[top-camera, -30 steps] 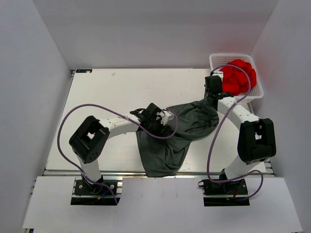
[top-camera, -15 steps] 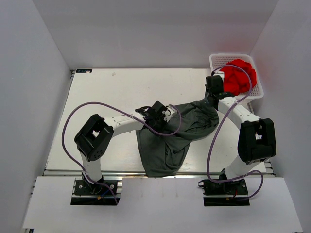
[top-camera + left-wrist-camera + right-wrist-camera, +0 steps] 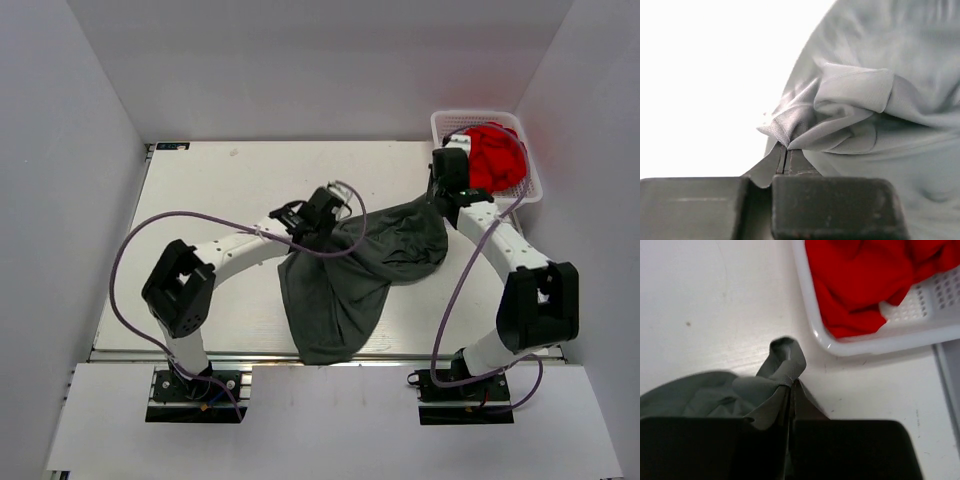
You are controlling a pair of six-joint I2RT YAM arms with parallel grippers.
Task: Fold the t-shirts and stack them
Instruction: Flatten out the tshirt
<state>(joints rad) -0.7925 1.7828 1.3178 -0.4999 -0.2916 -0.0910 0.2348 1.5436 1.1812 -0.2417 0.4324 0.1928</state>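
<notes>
Grip verified: left gripper (image 3: 785,151) and right gripper (image 3: 791,386) are each pinched shut on an edge of the plain dark charcoal-grey soft-cloth t-shirt (image 3: 365,265), which lies bunched between them on the white table (image 3: 220,190). Recommendation: draw apart evenly and spread flat, avoiding the white perforated plastic basket (image 3: 880,341).

Grey t-shirt (image 3: 345,285) bunched, stretched between left gripper (image 3: 334,226) and right gripper (image 3: 440,203).

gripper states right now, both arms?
left gripper: closed, pinching a bunched fold of the grey t-shirt.
right gripper: closed, pinching another edge of the same grey t-shirt.
</notes>
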